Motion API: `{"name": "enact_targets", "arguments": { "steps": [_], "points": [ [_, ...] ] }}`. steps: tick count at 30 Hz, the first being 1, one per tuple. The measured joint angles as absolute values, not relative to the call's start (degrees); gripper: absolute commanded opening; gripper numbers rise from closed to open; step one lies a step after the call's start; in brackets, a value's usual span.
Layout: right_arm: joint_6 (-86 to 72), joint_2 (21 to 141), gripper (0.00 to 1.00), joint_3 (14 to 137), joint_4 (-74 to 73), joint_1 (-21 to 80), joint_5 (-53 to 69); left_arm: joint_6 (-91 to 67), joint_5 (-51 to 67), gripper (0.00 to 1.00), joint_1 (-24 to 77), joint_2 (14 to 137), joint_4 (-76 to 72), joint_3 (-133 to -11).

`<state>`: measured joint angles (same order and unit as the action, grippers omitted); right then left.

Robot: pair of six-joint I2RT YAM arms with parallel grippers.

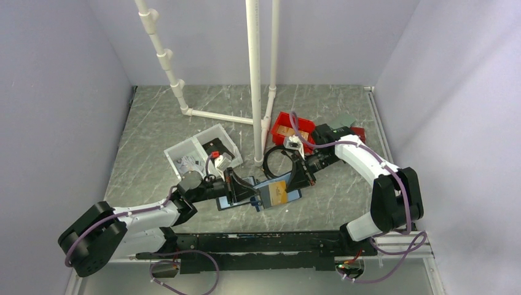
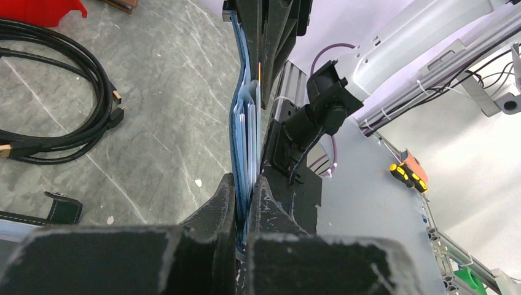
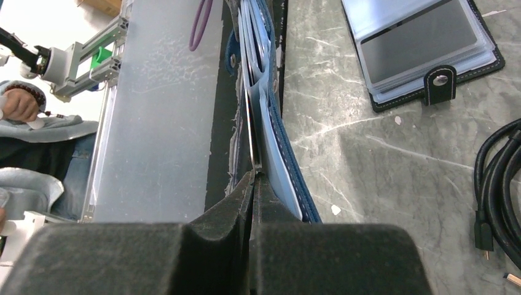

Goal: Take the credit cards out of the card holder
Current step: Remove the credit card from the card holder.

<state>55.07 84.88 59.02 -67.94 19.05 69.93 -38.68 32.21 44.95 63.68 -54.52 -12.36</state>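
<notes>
Left gripper (image 2: 246, 187): clamped on card holder (image 2: 241, 123)
Right gripper (image 3: 254, 178): pinching edge of 1 gold card (image 1: 274, 193)
Cable (image 2: 92, 69): coiled nearby

The top camera looks down from behind the arms (image 1: 147, 215) on the whole table (image 1: 153, 123). Both wrist cameras sit close, sighting along their fingers (image 2: 215, 209) at the card holder (image 2: 244, 123) edge-on from opposite ends.

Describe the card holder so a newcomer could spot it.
Find the tall white pipe mid-table. Just in front, the left gripper and right gripper pinch the card holder. It alone is navy-blue with a gold-orange card showing.
</notes>
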Motion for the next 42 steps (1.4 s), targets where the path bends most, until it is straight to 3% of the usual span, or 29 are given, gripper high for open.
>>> {"name": "enact_targets", "arguments": {
  "steps": [42],
  "points": [
    [52.5, 84.7, 0.00, 59.0, -66.9, 15.8, 68.2, -44.8, 31.6, 0.00, 40.4, 65.5, -52.8, -9.4]
  ]
}}
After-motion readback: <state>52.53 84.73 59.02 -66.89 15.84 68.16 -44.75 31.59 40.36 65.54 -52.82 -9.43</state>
